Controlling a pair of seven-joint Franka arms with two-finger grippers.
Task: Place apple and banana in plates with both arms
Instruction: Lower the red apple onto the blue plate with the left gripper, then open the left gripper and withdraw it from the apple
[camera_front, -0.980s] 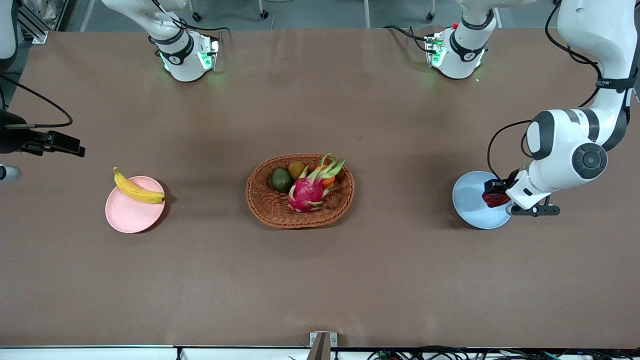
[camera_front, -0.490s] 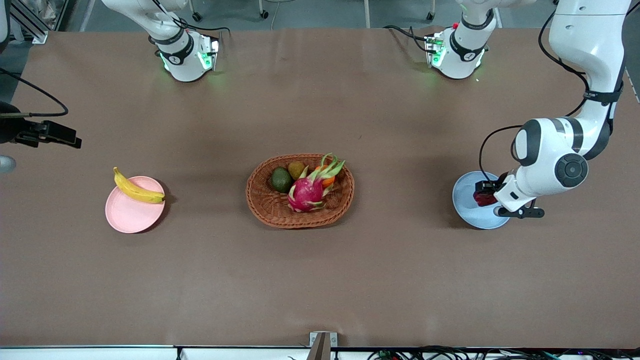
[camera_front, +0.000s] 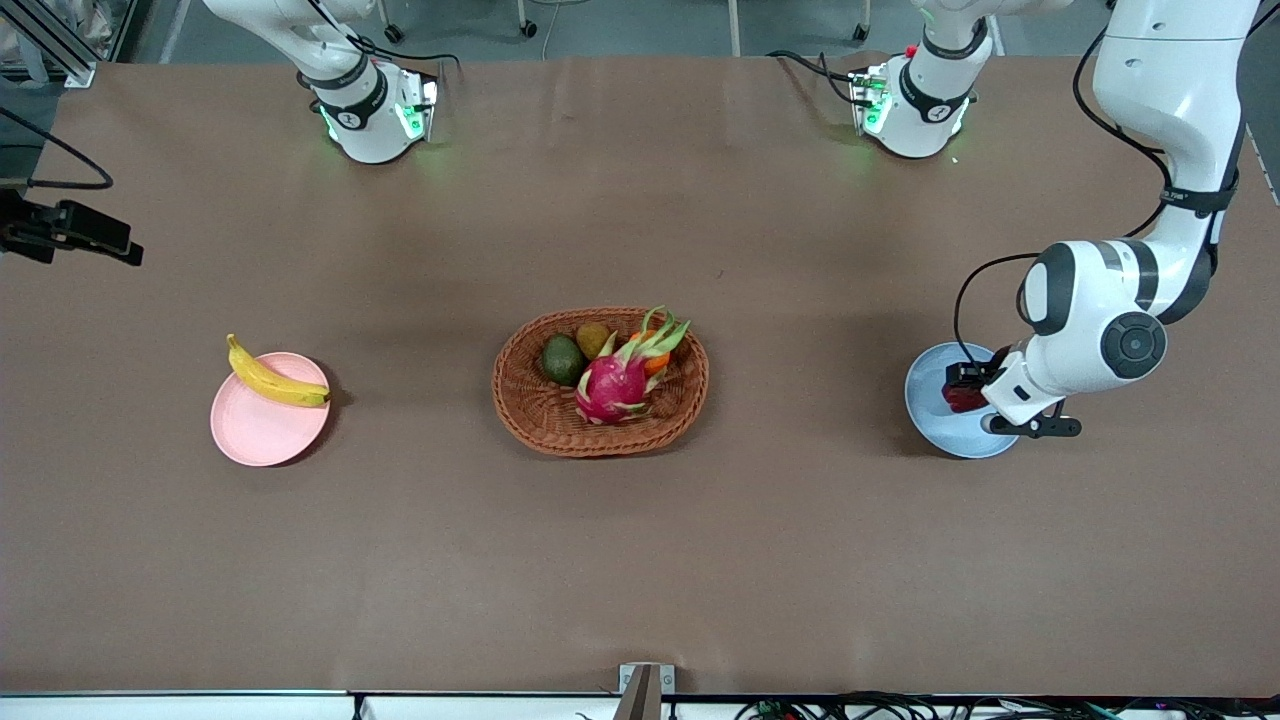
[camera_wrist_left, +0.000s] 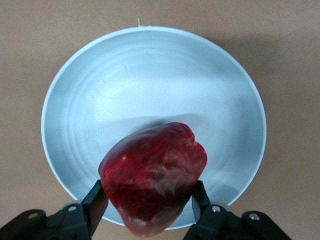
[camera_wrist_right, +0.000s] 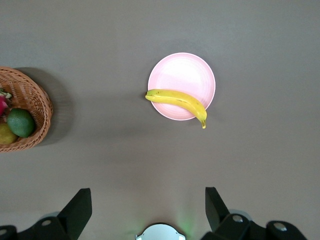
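While the left gripper (camera_wrist_left: 148, 200) clamps the small dark red apple (camera_wrist_left: 152, 177) above the round light blue plate (camera_wrist_left: 150, 75), releasing from this height could let it roll off. The long yellow banana (camera_front: 272, 377) lies on the pale pink plate (camera_front: 262, 430), both ends overhanging the rim, so a nudge might tip it; the right gripper (camera_wrist_right: 147, 210) hangs spread wide over bare table.

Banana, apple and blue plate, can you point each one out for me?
banana (camera_front: 274, 381): front view, middle of its curved yellow body.
apple (camera_wrist_left: 152, 176): left wrist view, centre of its dark red skin.
blue plate (camera_wrist_left: 145, 80): left wrist view, bare inner surface above the apple.
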